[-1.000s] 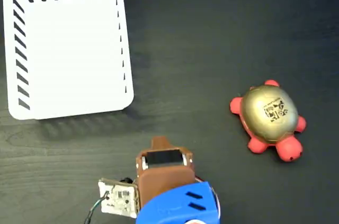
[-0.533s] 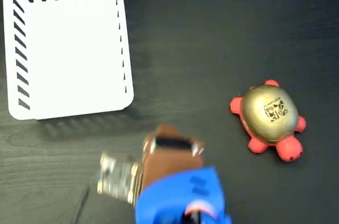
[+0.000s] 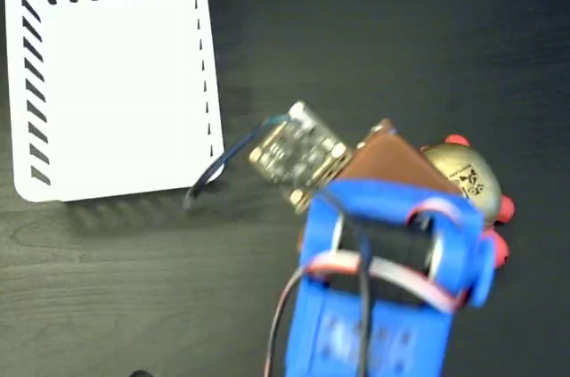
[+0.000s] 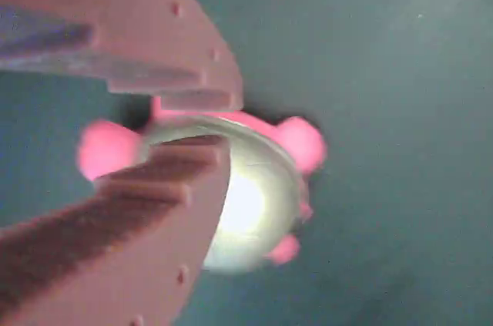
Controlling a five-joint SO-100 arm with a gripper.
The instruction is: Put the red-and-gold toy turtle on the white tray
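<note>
Now that my arm has swung right, its gripper hangs parted over the red-and-gold toy turtle, holding nothing; the white tray waits upper left.

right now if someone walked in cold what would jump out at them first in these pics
The blue and brown arm fills the lower right of the fixed view, covering most of the red-and-gold toy turtle on the dark table. In the wrist view the gripper is open, its brown fingers hanging over the shiny gold shell. The white tray with black slots lies far off in the upper left corner, with nothing on it.
</note>
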